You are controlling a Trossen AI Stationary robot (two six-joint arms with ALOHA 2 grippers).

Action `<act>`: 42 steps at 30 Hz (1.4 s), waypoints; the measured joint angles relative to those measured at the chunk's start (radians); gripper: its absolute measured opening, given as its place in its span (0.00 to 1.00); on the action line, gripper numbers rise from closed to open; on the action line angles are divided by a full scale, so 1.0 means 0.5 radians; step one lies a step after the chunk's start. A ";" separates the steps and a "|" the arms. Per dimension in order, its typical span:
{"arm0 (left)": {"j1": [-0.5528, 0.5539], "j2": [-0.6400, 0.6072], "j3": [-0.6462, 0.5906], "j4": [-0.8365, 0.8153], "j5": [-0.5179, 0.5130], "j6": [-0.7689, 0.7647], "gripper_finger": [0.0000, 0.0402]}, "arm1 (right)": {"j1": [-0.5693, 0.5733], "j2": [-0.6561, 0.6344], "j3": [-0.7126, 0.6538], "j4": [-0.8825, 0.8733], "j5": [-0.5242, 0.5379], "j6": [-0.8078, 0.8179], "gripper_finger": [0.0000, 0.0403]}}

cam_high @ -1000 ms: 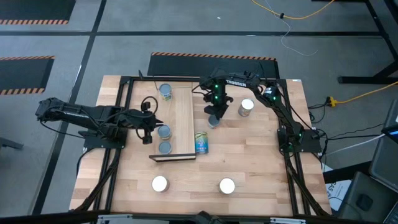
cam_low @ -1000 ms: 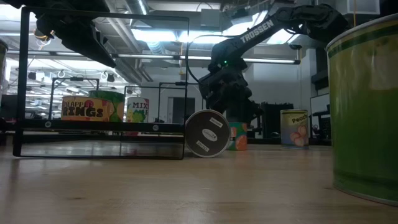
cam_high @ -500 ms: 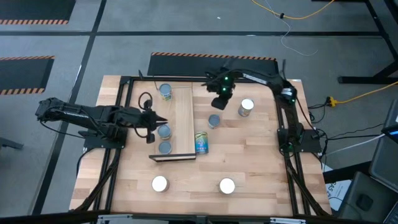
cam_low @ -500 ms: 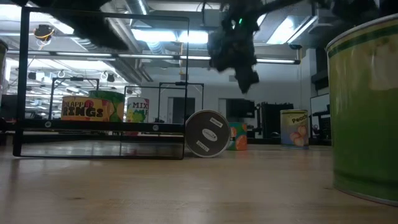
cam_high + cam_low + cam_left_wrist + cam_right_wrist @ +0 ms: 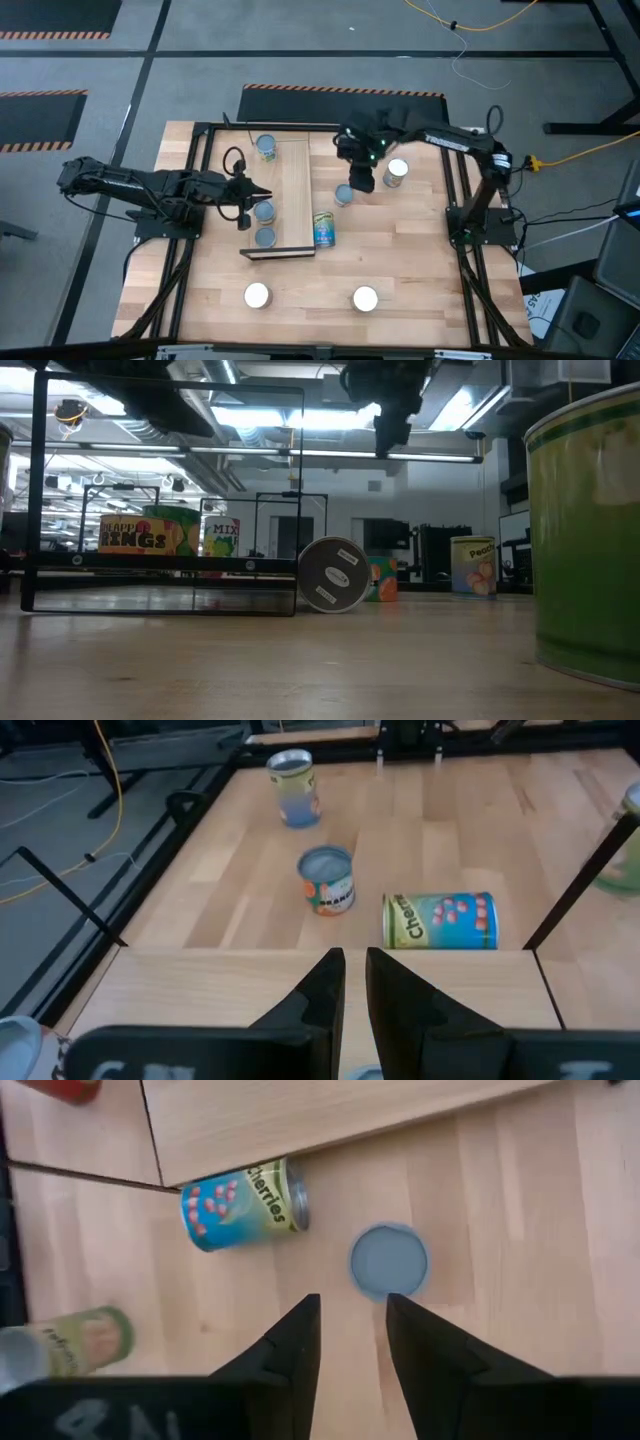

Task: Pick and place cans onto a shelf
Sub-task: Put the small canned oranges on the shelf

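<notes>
Shelf (image 5: 295, 195): light plank, left of table centre, dark edge at its near short end. Three upright cans on or at it: one at the far end (image 5: 266, 147), two near the near end (image 5: 264, 211) (image 5: 265, 237).

Loose cans on the table (image 5: 400, 250):
- blue-topped can (image 5: 344, 194), upright, just right of the shelf;
- cherries can (image 5: 324, 229), on its side, touching or just beside the shelf's near right corner;
- white-topped can (image 5: 396, 172), upright, further right;
- two white-topped cans (image 5: 257, 295) (image 5: 365, 298) near the front edge.

Right gripper (image 5: 363, 180): raised above the table, between the blue-topped and white-topped cans; empty, fingers (image 5: 290, 1350) part-open with a clear gap. Its wrist view looks straight down on the blue-topped can (image 5: 388, 1262), which sits just ahead of the fingertips.

Left gripper (image 5: 258, 196): over the shelf beside the two near cans; fingers (image 5: 322, 995) narrow, nearly together, holding nothing.

Step in hand, as judged: right arm picking the blue-topped can. Handling notes: centre the gap over the lid before descending, widen the fingers if the can is broader than the gap, come down vertically, and keep clear of the cherries can close by. Set down in the shelf's bare middle.
</notes>
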 joint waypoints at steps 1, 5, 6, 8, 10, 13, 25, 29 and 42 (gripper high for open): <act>0.000 0.006 0.000 -0.004 0.000 0.000 0.10 | 0.021 -0.060 -0.116 0.093 0.027 -0.003 0.30; -0.001 0.054 0.000 -0.011 0.000 0.000 0.10 | 0.090 -0.322 -0.624 0.530 0.051 -0.066 0.30; -0.001 0.072 0.000 -0.011 -0.001 0.000 0.10 | 0.103 -0.381 -0.740 0.634 0.051 -0.094 0.30; 0.000 0.115 0.000 -0.011 0.000 0.000 0.10 | 0.127 -0.472 -0.949 0.851 0.049 -0.114 0.30; 0.000 0.149 0.000 -0.010 0.003 0.000 0.10 | 0.136 -0.535 -1.108 1.064 0.045 -0.117 0.30; 0.000 0.204 0.000 -0.011 0.011 0.000 0.10 | 0.132 -0.574 -1.265 1.355 0.045 -0.108 0.30; 0.000 0.333 0.000 -0.014 0.014 0.000 0.10 | 0.144 -0.557 -1.724 2.028 0.044 -0.108 0.30; 0.000 0.332 0.000 -0.009 0.014 0.000 0.10 | 0.144 -0.555 -1.834 2.115 0.044 -0.109 0.30; 0.000 0.332 0.000 -0.009 0.014 0.000 0.10 | 0.144 -0.547 -2.110 2.464 0.050 -0.279 0.30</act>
